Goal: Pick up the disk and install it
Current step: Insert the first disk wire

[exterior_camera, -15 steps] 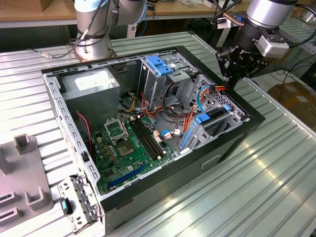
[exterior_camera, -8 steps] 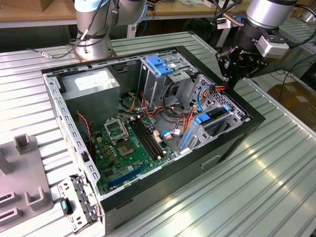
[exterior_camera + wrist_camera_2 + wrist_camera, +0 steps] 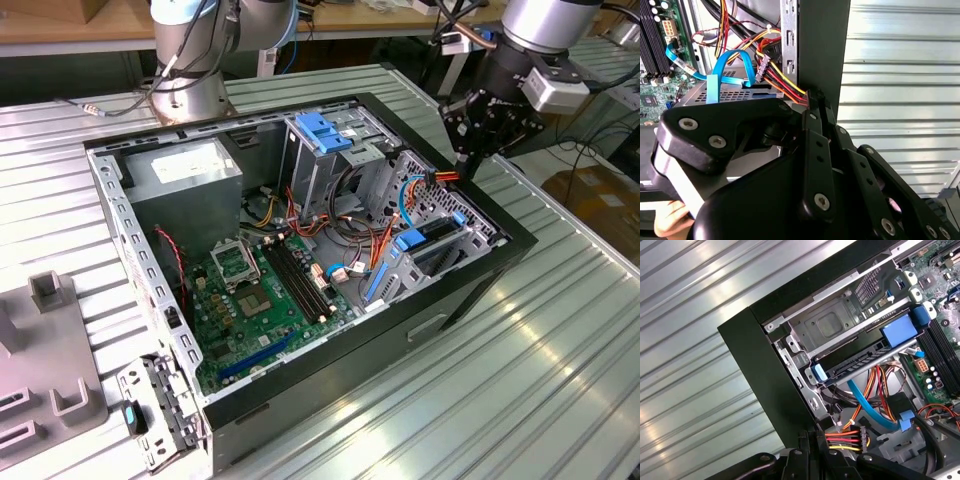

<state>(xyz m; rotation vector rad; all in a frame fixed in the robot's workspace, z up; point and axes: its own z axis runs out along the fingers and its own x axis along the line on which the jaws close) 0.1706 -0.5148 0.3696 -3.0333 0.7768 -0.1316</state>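
Observation:
The disk [image 3: 440, 236] is a dark flat slab with blue side rails. It lies in the drive bay at the corner of the open computer case [image 3: 300, 385] toward the exterior view's right. In the first wrist view the disk [image 3: 865, 362] rests level between the bay's metal walls. My black gripper [image 3: 463, 172] hangs just behind that bay, over the case's edge. Its fingers [image 3: 812, 440] are shut on a red, yellow and black power cable [image 3: 847, 436], whose connector points into the case. The same cable [image 3: 782, 82] runs into the gripper [image 3: 810, 97] in the second wrist view.
Inside the case are a grey power-supply box [image 3: 185, 165], a metal cage with a blue latch [image 3: 325, 130], the green motherboard [image 3: 260, 290] and a blue data cable [image 3: 727, 65]. A grey fixture [image 3: 50, 350] sits at the exterior view's left on the ribbed metal table [image 3: 520, 380].

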